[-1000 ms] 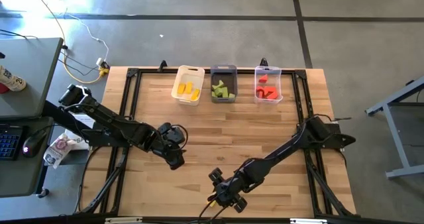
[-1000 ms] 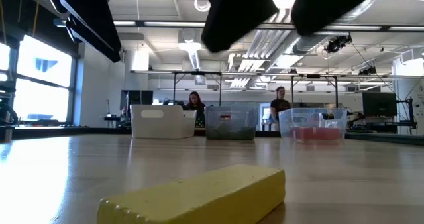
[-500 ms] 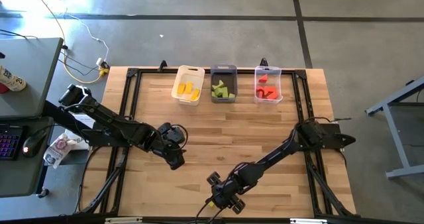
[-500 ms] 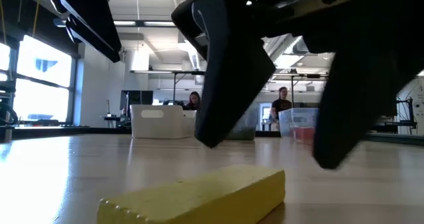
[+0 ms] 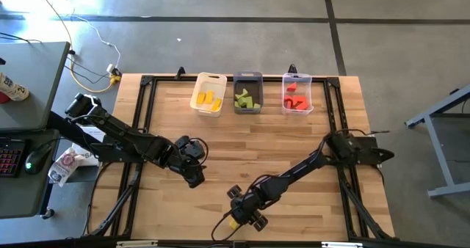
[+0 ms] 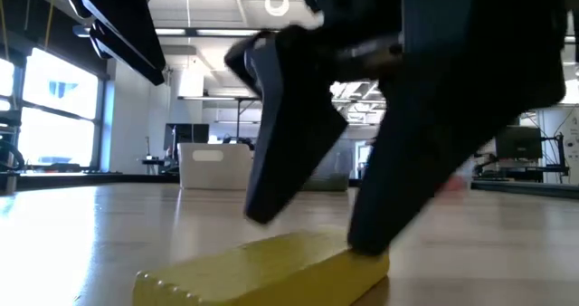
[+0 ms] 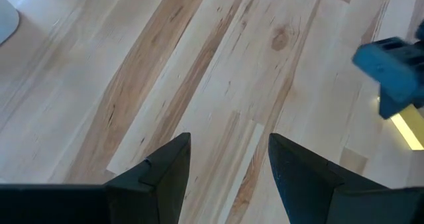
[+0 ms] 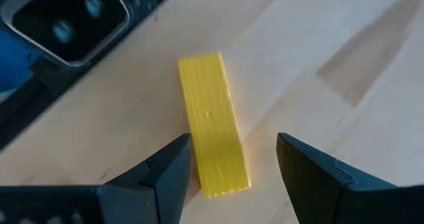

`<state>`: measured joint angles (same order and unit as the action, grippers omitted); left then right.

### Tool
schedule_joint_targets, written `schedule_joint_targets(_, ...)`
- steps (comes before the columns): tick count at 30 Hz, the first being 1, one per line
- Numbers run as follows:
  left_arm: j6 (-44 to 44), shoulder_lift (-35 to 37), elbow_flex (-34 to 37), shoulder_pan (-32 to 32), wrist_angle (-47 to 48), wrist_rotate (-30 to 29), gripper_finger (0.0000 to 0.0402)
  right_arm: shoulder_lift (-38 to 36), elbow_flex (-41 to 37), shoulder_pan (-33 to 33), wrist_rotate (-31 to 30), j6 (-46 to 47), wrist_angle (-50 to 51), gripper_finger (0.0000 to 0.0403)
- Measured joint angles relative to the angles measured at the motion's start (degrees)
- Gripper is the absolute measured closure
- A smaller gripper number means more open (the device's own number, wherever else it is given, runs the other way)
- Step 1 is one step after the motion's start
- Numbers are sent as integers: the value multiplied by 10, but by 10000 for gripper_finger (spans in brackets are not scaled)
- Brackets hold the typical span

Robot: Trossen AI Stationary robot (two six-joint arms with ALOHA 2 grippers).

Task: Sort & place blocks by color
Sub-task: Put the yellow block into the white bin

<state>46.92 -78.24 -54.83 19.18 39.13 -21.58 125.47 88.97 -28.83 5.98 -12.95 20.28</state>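
Observation:
One yellow block (image 8: pixel 212 121) lies flat on the wood close to the table's near edge, also seen as the yellow block (image 6: pixel 271 268) and the yellow block (image 5: pixel 233 223). My right gripper (image 8: pixel 232 151) is open and low over it, one finger on either side of the block's end. My left gripper (image 7: pixel 228 161) is open and hovers over bare wood left of the table's middle, as my left gripper (image 5: pixel 192 172). Other yellow, green and red blocks lie in three bins at the far edge.
At the far edge stand a white bin (image 5: pixel 208 81) with yellow blocks, a grey bin (image 5: pixel 247 77) with green ones and a clear bin (image 5: pixel 297 79) with red ones. A dark camera housing (image 8: pixel 66 18) sits just past the yellow block at the near edge.
My right gripper has come down and a little toward the table's left, from above the yellow block until its open fingers stand on either side of the block. The block has stayed where it was.

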Motion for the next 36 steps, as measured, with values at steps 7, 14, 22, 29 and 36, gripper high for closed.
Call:
schedule_joint_targets(7,0,0,0,0,0,0,213,18,1,0,9,8,-2,195)
schedule_joint_targets(14,0,0,0,0,0,0,213,19,2,0,8,28,9,269)
schedule_joint_targets(22,16,0,0,0,0,0,213,18,2,0,8,39,23,331)
schedule_joint_targets(29,53,0,0,-6,0,29,213,-2,-1,-2,-37,42,75,331)
schedule_joint_targets(36,85,0,0,-37,-6,57,213,-33,-2,0,-135,46,125,331)
